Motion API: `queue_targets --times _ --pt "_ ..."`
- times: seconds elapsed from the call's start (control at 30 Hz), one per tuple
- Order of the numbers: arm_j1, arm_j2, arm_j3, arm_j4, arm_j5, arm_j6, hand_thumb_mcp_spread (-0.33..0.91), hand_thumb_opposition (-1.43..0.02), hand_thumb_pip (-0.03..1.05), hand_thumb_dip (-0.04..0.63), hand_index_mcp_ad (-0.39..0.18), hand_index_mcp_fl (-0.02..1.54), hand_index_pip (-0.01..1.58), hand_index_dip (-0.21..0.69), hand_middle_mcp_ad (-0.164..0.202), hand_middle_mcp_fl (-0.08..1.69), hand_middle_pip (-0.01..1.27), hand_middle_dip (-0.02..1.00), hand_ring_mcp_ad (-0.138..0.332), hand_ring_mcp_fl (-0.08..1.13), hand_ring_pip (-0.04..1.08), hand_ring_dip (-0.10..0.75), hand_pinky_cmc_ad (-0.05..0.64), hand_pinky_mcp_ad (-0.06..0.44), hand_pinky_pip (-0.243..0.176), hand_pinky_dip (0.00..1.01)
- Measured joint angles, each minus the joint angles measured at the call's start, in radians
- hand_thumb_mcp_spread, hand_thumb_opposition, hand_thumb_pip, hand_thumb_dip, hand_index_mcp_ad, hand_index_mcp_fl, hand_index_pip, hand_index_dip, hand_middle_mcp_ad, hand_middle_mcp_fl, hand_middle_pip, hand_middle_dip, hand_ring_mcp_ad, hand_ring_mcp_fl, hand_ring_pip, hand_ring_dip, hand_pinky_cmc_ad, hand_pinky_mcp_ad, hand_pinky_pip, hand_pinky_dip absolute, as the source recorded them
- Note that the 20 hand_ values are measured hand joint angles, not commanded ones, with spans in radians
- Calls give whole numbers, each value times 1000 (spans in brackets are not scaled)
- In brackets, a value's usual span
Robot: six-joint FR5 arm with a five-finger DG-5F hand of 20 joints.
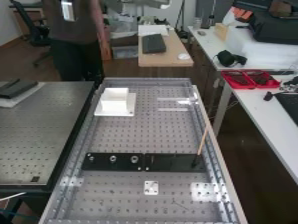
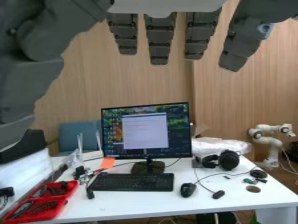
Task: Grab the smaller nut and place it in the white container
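Holding its straight fingers apart, your hand [image 2: 159, 40] is empty; the smaller nut [image 1: 91, 158] stands on the bar [image 1: 173, 162], the white container [image 1: 116, 102] near the worktop's [image 1: 120, 137] far-left corner.

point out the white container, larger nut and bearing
white container [image 1: 116, 105], high view, on its near wall
larger nut [image 1: 113, 159], high view, on its middle
bearing [image 1: 134, 159], high view, on its middle

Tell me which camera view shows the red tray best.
The wrist view: it sees the red tray from closer, so the dark items inside stand out more. The high view shows the tray farther off, on the white desk.
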Motion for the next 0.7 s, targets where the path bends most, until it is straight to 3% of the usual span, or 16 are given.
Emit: queue_targets --times 0.17,0.43,0.7 --pt "-14 4 -35 15 -24 1 182 -710 468 30 -63 0 51 213 70 23 122 157 168 2 68 51 417 293 -89 112" --pt "-82 6 -107 41 -154 -15 188 -731 480 30 -61 0 52 230 75 23 124 157 166 2 75 58 419 305 -93 120" --pt "-152 28 -230 115 -265 -59 188 -728 480 30 -61 0 56 234 75 24 119 164 169 0 72 58 428 309 -93 127"
